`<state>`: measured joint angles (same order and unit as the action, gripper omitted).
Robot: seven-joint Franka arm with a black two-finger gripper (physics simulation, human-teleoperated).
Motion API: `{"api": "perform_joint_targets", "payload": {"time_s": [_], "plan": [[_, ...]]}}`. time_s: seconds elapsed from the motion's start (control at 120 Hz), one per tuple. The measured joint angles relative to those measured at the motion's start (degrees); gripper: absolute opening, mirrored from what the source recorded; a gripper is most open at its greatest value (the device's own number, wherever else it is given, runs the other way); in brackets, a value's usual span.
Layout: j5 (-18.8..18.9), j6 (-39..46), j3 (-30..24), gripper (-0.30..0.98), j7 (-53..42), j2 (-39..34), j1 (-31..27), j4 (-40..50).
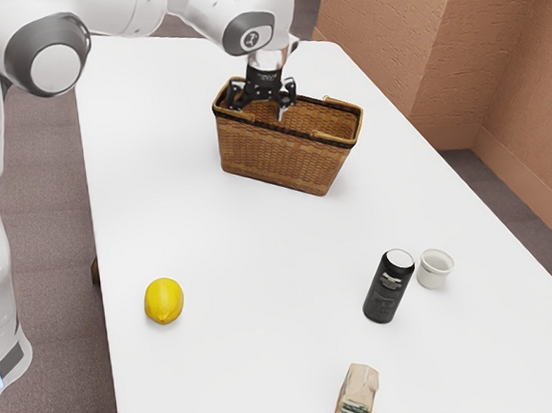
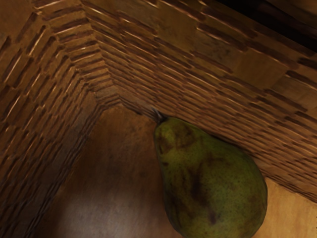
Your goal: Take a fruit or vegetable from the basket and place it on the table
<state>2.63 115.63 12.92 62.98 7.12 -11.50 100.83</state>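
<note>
At the top of the wicker basket is my gripper, its two black fingers spread wide and partly within the rim, in the exterior view. A green pear with brown patches lies on the floor of the basket in the wrist view, against a woven wall and near a corner, its dark stem pointing toward that corner. The pear is below my hand, with basket floor visible on both sides of it. In the exterior view the basket's front wall hides its contents.
A yellow lemon lies on the white table. Toward the exterior view's right stand a black can and a small white cup. A carton is at the lower edge. Two basket handles lie along the rim.
</note>
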Motion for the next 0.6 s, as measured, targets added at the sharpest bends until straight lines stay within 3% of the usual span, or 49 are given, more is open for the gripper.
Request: {"api": "perform_joint_targets", "payload": {"time_s": [0.6], "plan": [[-0.2,2.9,0.0,0.68,-1.0,5.4,-0.7,-3.1]]}}
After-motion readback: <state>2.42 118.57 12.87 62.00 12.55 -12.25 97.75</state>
